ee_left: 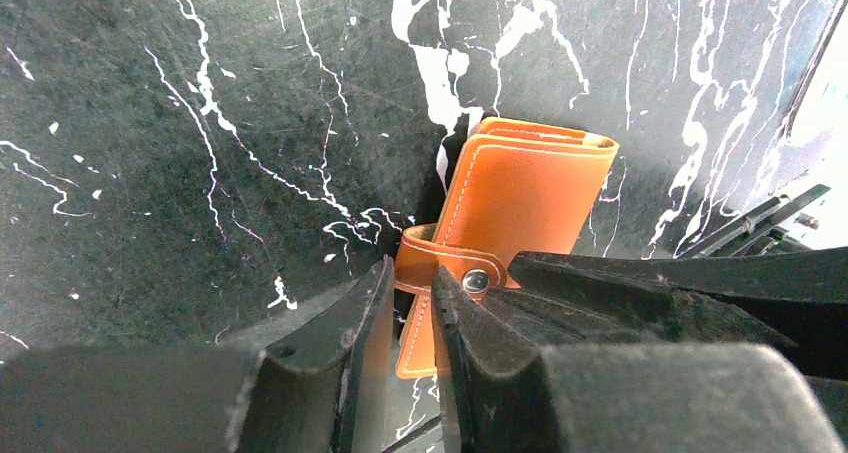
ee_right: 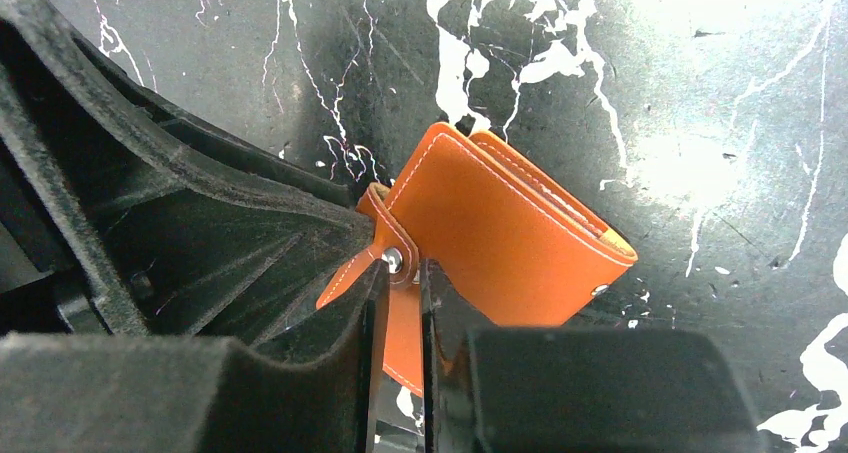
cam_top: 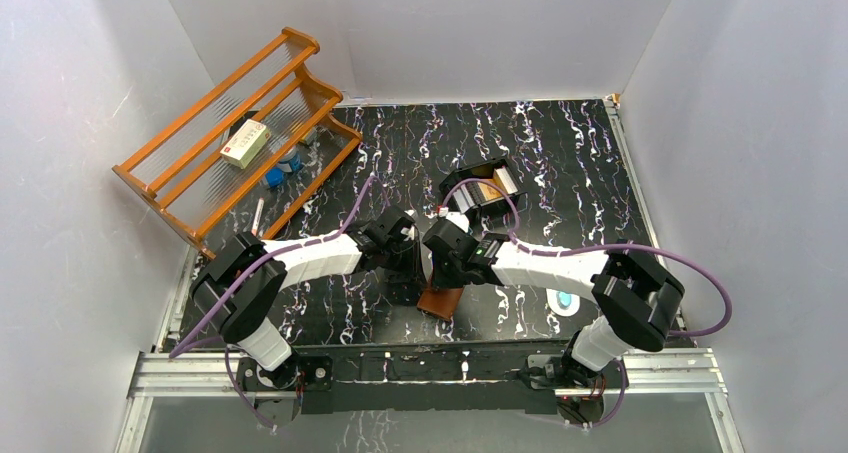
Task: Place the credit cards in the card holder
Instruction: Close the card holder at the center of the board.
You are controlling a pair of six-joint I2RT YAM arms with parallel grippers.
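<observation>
Grip on one side, low centre of the overhead frame: pinching the small brown leather fold-over card holder (cam_top: 440,301) from the left, the right gripper not yet closed on it. Lying slantwise just below the two meeting wrists, near the front edge of the black white-veined table (cam_top: 560,153).

Left wrist view: clamping with the left gripper (ee_left: 412,273), jaws nearly together, on a strip of the leather at lower centre of the frame. Showing the holder's folded body reaching toward the upper right, stitched edge outward. Showing also the strap (ee_left: 440,248) with its round metal snap (ee_left: 476,281), just right of the fingertips. Crowding against the opposing black fingers at right; touching or not, cannot tell.

Right wrist view: closing the right gripper (ee_right: 402,273) narrowly on a leather flap at bottom centre, with the snap directly above the fingertips. Spreading up and to the right of the jaws in a folded slab. Resting on the table or lifted off it, cannot tell.

Upper centre of the overhead frame: sitting inside a black open-top plastic tray (cam_top: 475,169), well apart from the holder, thin rectangular orange and white credit cards (cam_top: 490,186). Standing at upper left, an orange wooden slatted rack (cam_top: 200,100) carrying a white oblong packet (cam_top: 245,143).
</observation>
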